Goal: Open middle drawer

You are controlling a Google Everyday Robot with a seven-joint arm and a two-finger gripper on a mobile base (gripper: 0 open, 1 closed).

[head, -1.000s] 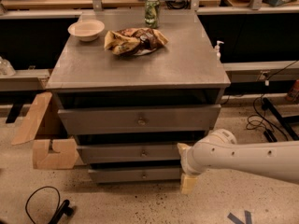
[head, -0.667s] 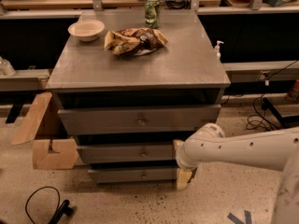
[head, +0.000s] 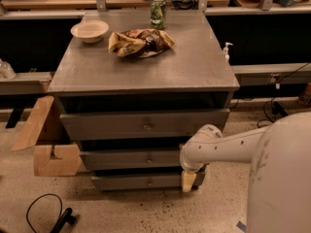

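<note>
The grey cabinet [head: 146,67] has three stacked drawers. The middle drawer [head: 116,159] is a shallow grey front with a small brass knob [head: 149,159] at its centre, and it sits in line with the drawers above and below. My gripper [head: 188,180] hangs from the white arm [head: 228,142] that reaches in from the right. It points down in front of the cabinet's lower right corner, at the right end of the middle and bottom drawers. It is well to the right of the knob and not on it.
The top drawer [head: 97,125] and bottom drawer [head: 121,182] also have knobs. A bowl [head: 89,31], a chip bag [head: 140,42] and a can [head: 158,12] sit on the cabinet. A cardboard box [head: 46,142] stands on the left, a cable [head: 41,212] lies on the floor, and my white body [head: 284,178] fills the right.
My gripper and forearm have shifted a little left and down along the cabinet's lower right corner. My body now shows at the right. The drawers have not moved.
</note>
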